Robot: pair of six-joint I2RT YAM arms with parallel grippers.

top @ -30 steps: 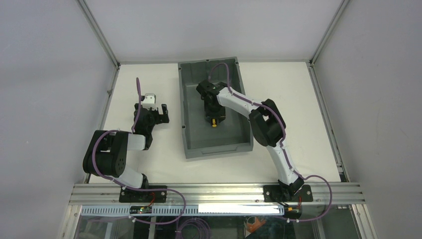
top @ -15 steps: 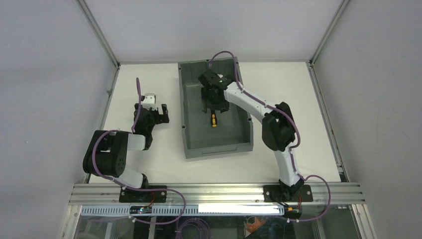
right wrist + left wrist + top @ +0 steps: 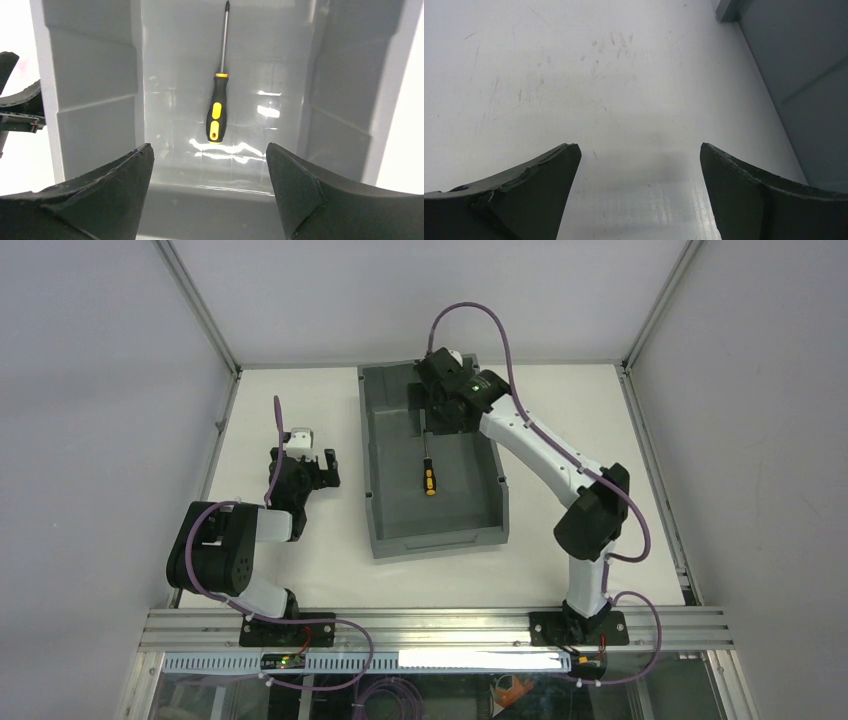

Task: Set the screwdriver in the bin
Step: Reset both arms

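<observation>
The screwdriver [image 3: 428, 472], yellow and black handled with a thin dark shaft, lies flat on the floor of the grey bin [image 3: 379, 510]. In the right wrist view the screwdriver [image 3: 218, 112] rests alone on the bin [image 3: 95, 100] floor, shaft pointing away. My right gripper [image 3: 440, 412] hangs over the far end of the bin, above the shaft tip, and stands open [image 3: 210, 150] with nothing between its fingers. My left gripper [image 3: 308, 468] rests left of the bin over the white table and is open [image 3: 636, 147] and empty.
The white table [image 3: 300, 560] is fenced by metal frame posts and grey walls. The bin's left outer wall [image 3: 804, 75] shows at the right of the left wrist view. A metal rail [image 3: 440, 625] runs along the near edge.
The screwdriver still lies on the bin floor. The right arm has lifted and moved toward the bin's far end. The left arm is unchanged.
</observation>
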